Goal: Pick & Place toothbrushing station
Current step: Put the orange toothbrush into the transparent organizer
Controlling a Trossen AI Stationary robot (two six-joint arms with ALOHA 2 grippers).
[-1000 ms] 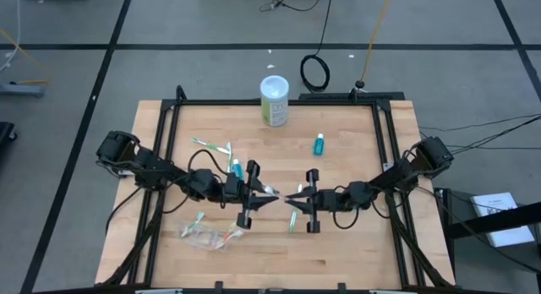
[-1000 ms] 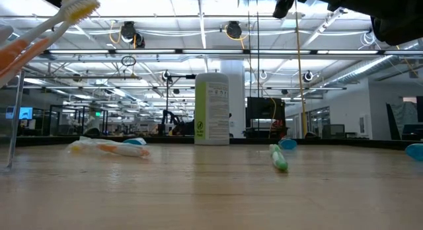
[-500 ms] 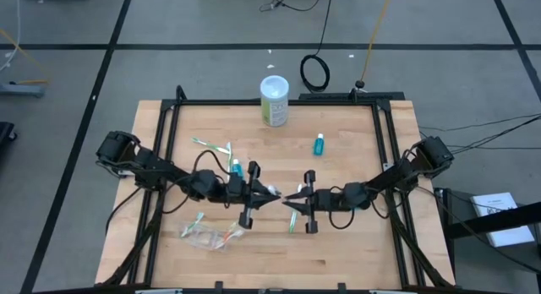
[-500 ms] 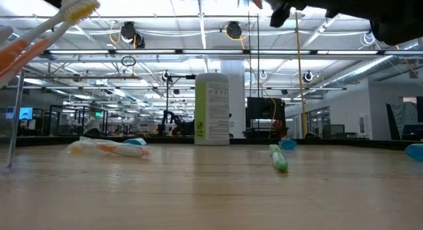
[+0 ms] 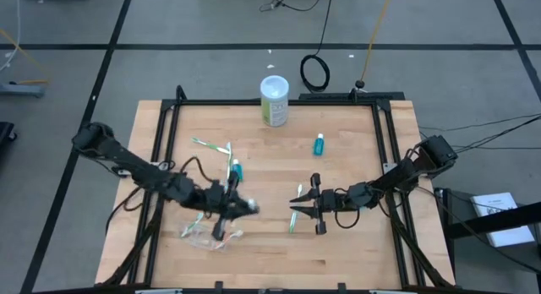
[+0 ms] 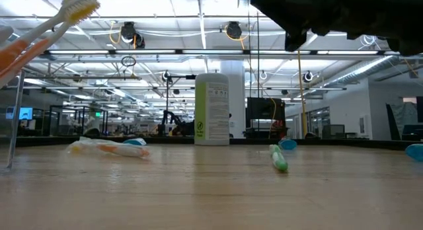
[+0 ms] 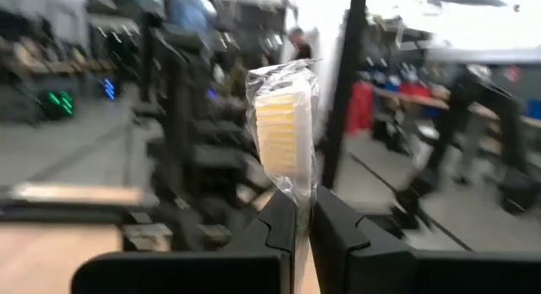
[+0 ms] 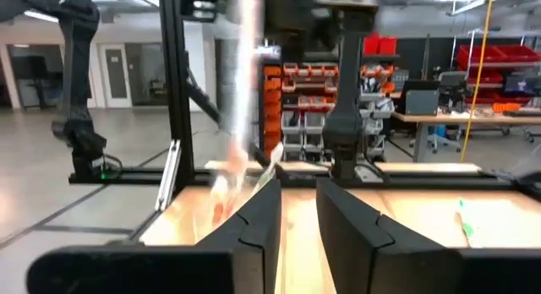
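I count two small teal tubes (image 5: 319,144) on the wooden table (image 5: 355,243); my left tool (image 7: 297,211) clamps one wrapped yellow-bristled toothbrush (image 7: 281,133) above the clear cup (image 5: 199,235), my right tool (image 5: 297,199) hangs empty, fingers slightly apart.

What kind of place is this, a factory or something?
More likely a robotics lab or workshop: a wooden table framed in black rails, cables on the floor, and workbenches with red parts bins behind.

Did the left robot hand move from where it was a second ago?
Yes. The left gripper, shut on a wrapped toothbrush, has pulled back from the table's middle toward the clear cup, farther from the white-and-green canister.
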